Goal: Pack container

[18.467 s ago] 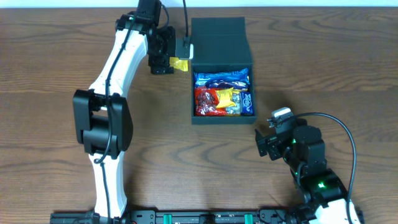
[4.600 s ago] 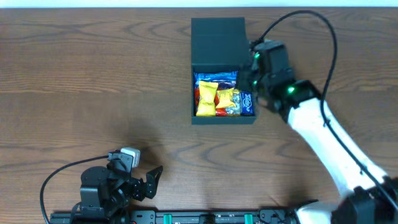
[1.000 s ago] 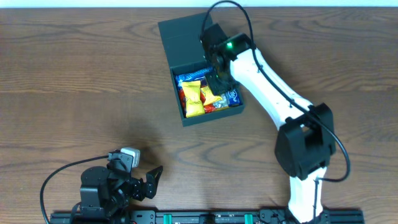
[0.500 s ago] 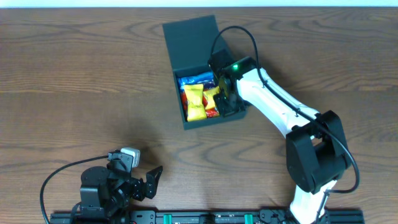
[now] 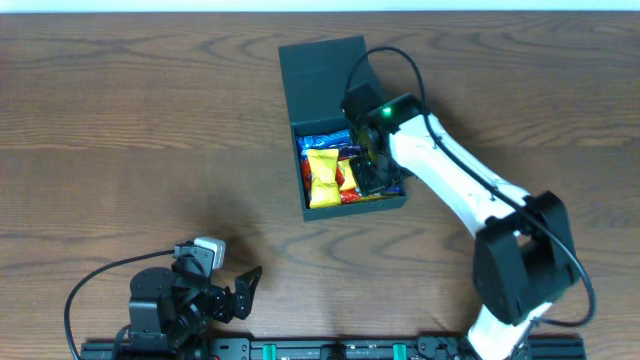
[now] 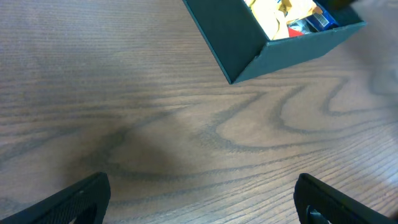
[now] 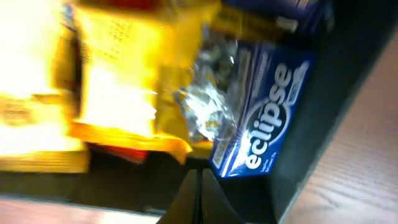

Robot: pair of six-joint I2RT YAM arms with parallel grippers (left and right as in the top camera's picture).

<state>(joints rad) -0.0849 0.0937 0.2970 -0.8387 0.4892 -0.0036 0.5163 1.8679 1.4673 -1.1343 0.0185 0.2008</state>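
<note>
Wood table (image 5: 120, 130) runs wide and open at 9 o'clock of the container (image 5: 352, 208), and again at 3 o'clock beyond the right arm. The container sits just past the table's middle toward 12 o'clock, turned a little so its open lid (image 5: 322, 82) lies flat on the wood and leans toward 11 o'clock, its far edge close to the table's far edge. Inside, a yellow packet (image 5: 322, 175) lies against the 9 o'clock wall, a blue packet (image 5: 325, 142) sits at the hinge end, and a red packet (image 5: 350, 190) shows near the front wall.

The right gripper (image 5: 372, 170) comes in from 5 o'clock and hangs over the 3 o'clock side of the container, inside its rim. In the wrist view its fingers (image 7: 200, 193) are pressed together with nothing between them, the tip just above a blue gum pack (image 7: 267, 118) that lies against the dark wall, beside crinkled foil and the yellow packet.

The left gripper (image 5: 245, 290) rests at 7 o'clock by the near edge, well apart from the container, fingers (image 6: 74, 199) spread wide over bare wood, the container's corner in view toward 1 o'clock.
</note>
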